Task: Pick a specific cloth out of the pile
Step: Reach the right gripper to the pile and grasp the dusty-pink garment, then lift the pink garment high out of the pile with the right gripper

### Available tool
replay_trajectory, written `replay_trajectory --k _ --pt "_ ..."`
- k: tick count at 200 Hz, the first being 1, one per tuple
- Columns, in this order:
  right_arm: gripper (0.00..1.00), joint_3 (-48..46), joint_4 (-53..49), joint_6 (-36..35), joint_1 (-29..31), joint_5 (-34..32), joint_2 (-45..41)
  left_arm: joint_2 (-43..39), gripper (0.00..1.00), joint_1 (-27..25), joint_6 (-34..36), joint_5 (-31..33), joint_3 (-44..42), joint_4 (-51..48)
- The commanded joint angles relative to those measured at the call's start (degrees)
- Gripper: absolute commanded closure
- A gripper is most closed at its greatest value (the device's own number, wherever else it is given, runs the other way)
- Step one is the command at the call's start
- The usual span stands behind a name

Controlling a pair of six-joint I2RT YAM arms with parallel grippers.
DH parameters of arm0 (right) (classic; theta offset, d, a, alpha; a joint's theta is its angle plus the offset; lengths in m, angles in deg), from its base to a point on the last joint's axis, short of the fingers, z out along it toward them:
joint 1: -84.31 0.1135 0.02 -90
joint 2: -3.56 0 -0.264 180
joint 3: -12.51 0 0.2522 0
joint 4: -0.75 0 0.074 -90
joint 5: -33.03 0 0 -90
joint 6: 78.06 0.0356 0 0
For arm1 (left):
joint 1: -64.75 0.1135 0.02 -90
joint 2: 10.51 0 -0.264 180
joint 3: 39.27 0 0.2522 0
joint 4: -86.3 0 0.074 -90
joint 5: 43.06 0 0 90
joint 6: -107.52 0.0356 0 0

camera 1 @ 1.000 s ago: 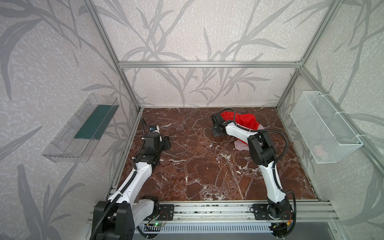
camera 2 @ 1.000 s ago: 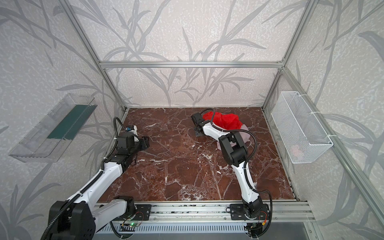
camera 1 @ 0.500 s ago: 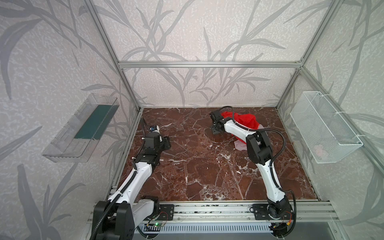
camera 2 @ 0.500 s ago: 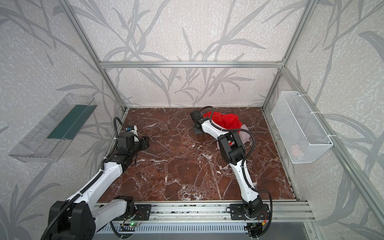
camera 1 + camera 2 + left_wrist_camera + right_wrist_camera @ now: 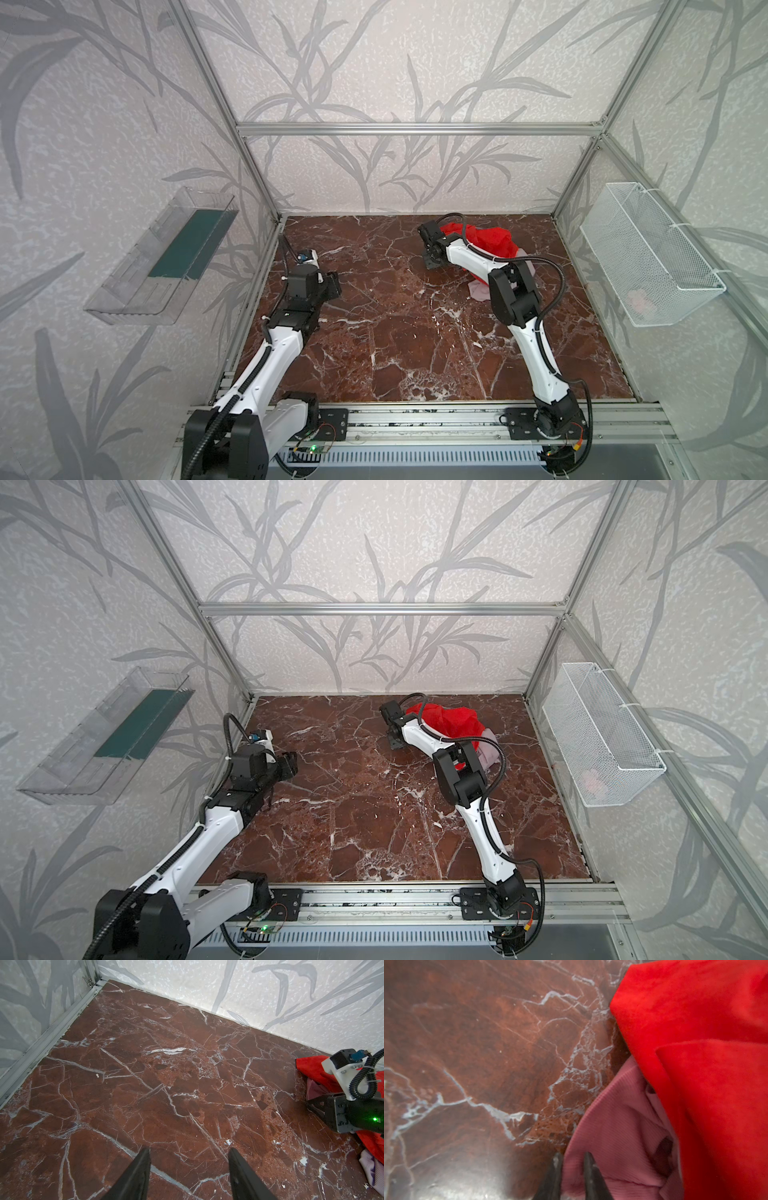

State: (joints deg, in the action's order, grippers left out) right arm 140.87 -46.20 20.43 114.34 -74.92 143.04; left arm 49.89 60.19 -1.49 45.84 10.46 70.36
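Two tapered jaws — ribbed dusty-rose cloth (image 5: 618, 1126) between them, not yet pinched | fuzzy red cloth (image 5: 706, 1043) overlapping

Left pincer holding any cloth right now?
No, the left pincer stands open over the bare red-brown marble tabletop, with nothing in it.

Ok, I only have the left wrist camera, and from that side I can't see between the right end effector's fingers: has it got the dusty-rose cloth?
Observer: Not yet, the right wrist view shows the right end effector still closing around the edge of the dusty-rose cloth.
Operator: Is the red one in there too?
Observer: No, in that view the red cloth drapes over the dusty-rose one but lies clear of the fingers.
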Motion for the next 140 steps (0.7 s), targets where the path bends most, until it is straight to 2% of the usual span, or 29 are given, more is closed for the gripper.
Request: replay_trajectory --k 1,10,50,104,140 --pt "0.92 1.2 -2.4 0.5 -0.5 -0.9 1.0 -1.1 0.42 -0.3 0.7 0.8 0.6 -0.5" --pt "1.00 1.2 -2.4 0.4 -0.4 -1.0 0.9 -1.2 0.42 -0.3 0.7 0.8 0.6 -0.5" --pt "1.00 -1.7 -1.2 1.1 -0.3 0.1 -3.8 -1.5 0.42 -0.2 0.5 0.3 1.0 -1.4" --pt "1.00 -20.9 13.1 1.8 -0.4 1.9 -21.5 -3.8 0.42 -0.2 -4.0 -1.9 2.8 -5.7" --pt "1.00 -26.4 13.7 1.7 -0.4 4.0 -31.3 -3.8 0.42 -0.2 -7.2 -4.9 4.3 -9.6"
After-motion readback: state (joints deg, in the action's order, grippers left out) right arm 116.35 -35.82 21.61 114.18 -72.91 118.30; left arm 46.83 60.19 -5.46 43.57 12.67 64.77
